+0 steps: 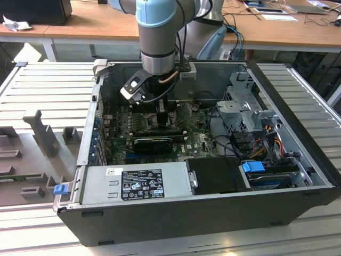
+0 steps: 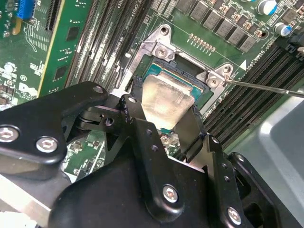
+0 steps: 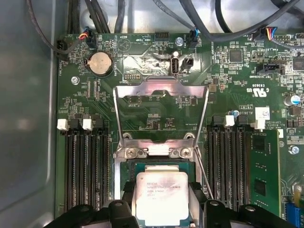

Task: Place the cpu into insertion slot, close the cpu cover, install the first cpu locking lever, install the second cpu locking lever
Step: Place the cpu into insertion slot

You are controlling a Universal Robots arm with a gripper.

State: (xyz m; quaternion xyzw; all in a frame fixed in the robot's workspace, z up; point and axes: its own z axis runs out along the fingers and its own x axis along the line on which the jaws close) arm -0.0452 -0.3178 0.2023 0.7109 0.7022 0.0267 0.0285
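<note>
Inside the open case (image 1: 186, 218) on the bench (image 1: 48, 85), the arm (image 1: 157, 37) reaches down to the board. In both wrist views the end effector (image 2: 161, 122) is wide open on the cpu (image 2: 164, 100), with its fingers (image 2: 130, 107) pressing two opposite edges. The chip sits directly over the slot (image 2: 184, 75), either just above it or just resting in it; I cannot tell which. The cover (image 3: 161, 85) stands swung open behind the slot, and one lever (image 3: 203, 173) lies free alongside. The main risk, as I judge it, is misalignment. If the cpu goes in slightly rotated or tilted, a corner could ride on the slot's rim, and downward force could bend the contacts beneath. Letting go unevenly could drag the chip sideways. The fingers also sit close to the slot's frame and the memory slots (image 3: 85, 166), so a small lateral error could knock them or catch the loose lever.
</note>
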